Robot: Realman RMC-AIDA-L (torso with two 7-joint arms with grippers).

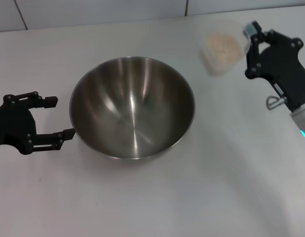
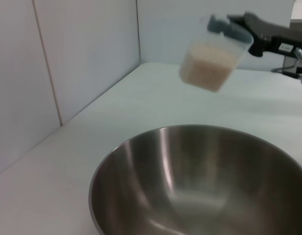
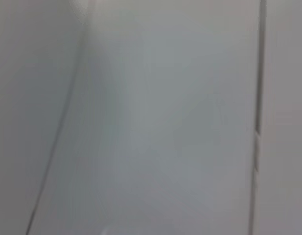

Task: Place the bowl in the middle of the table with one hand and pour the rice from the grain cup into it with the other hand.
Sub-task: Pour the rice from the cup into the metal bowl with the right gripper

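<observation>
The steel bowl (image 1: 132, 106) stands on the white table (image 1: 216, 187), near its middle, and is empty inside. It also fills the lower part of the left wrist view (image 2: 199, 186). My left gripper (image 1: 57, 117) is open just left of the bowl's rim, with the rim's left edge at its fingertips. My right gripper (image 1: 251, 37) is shut on the grain cup (image 1: 221, 52), held in the air right of and behind the bowl, tilted toward it. The rice (image 1: 222, 47) is still in the cup. The cup (image 2: 214, 58) shows above the bowl in the left wrist view.
A white tiled wall (image 1: 93, 12) runs along the table's far edge. The right wrist view shows only pale wall.
</observation>
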